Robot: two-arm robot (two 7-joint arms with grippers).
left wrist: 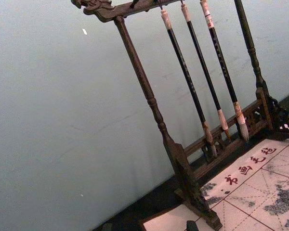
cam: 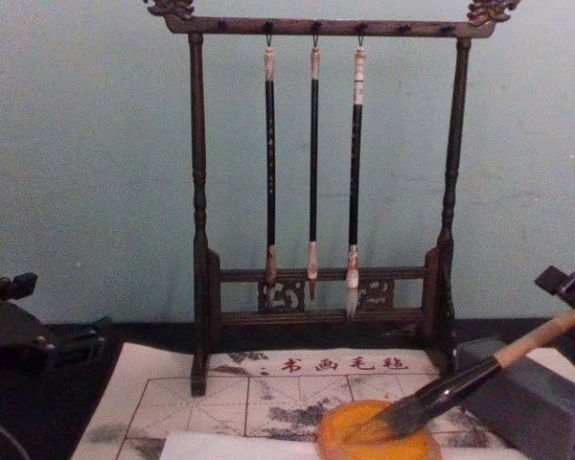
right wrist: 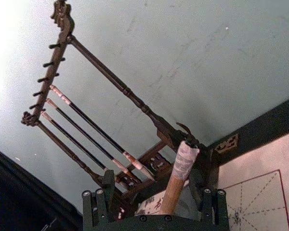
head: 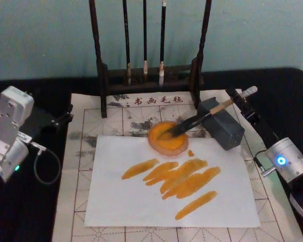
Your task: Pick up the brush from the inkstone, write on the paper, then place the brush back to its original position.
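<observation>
The brush [head: 192, 122] lies slanted, its dark tuft in the orange-stained inkstone [head: 167, 138] and its black shaft leaning on a grey block [head: 223, 126]. My right gripper [head: 240, 98] sits at the pale upper handle. In the right wrist view the taped handle end [right wrist: 180, 168] stands between the widely spread fingers [right wrist: 94, 204], with gaps on both sides, so the gripper is open. The chest view shows the brush [cam: 460, 383] rising to that gripper [cam: 565, 287]. The white paper [head: 141, 201] carries several orange strokes. My left gripper [head: 48, 120] is parked at the table's left edge.
A dark wooden brush rack [head: 150, 75] with three thin hanging brushes [cam: 313, 163] stands behind the inkstone. A beige mat [head: 88, 121] with red grid lines and ink stains lies under the paper. Black tabletop [head: 35, 212] runs along both sides.
</observation>
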